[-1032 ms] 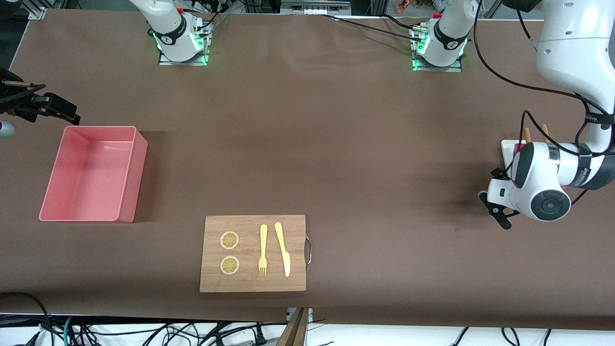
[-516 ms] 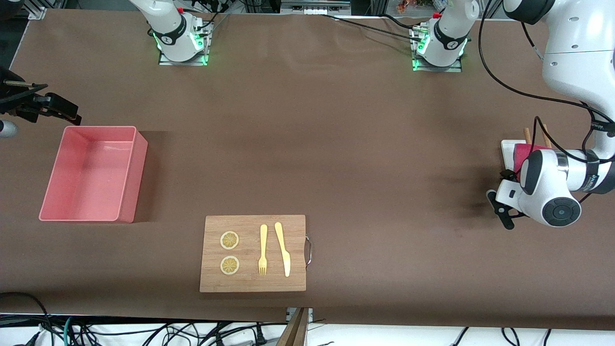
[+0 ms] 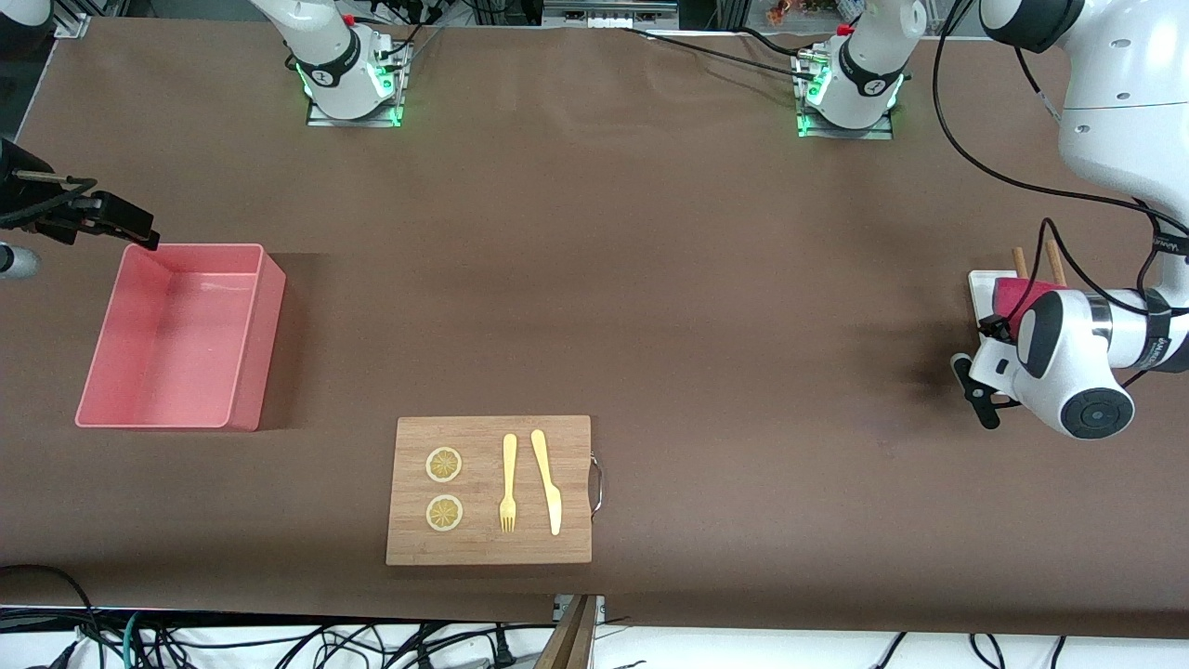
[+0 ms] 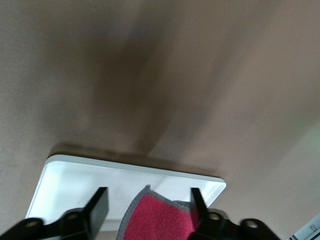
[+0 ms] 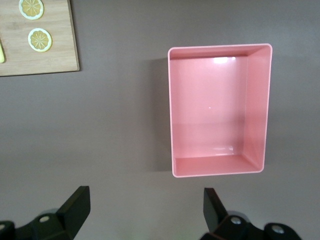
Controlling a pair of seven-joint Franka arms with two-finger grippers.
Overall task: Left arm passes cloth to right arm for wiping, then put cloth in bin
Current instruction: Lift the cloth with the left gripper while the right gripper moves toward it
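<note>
Front view, starting at the right arm's end of the table: the right gripper (image 3: 130, 225) hangs over the brown tabletop just beside a corner of the bin (image 3: 265, 344), jaws spread wide and holding nothing. This arm waits. From its own wrist camera the right gripper (image 5: 145, 210) looks down on the bin (image 5: 220, 172), a pink plastic tub with nothing in it.

Toward the middle, and nearer to the front camera, lies a wooden cutting board (image 3: 488, 548) with a metal handle. It carries two lemon slices (image 3: 444, 465), a yellow fork (image 3: 508, 483) and a yellow knife (image 3: 548, 483), side by side.

At the left arm's end sits a white rectangular tray (image 3: 978, 286), with the cloth (image 3: 1012, 295) lying on it (only a crimson patch shows past the arm). Two thin wooden sticks (image 3: 1020, 260) poke out just past the tray. The left gripper (image 3: 980, 367) is low over the tray's edge.

Left wrist view gives the closer look: the left gripper (image 4: 148, 210) straddles the cloth (image 4: 160, 220), whose grey border curls up over the tray (image 4: 75, 175). The jaws stand apart. One of the fingers (image 4: 197, 202) touches the cloth's grey edge; a gap shows between the cloth and the other finger. The cloth is between them, not clamped.
</note>
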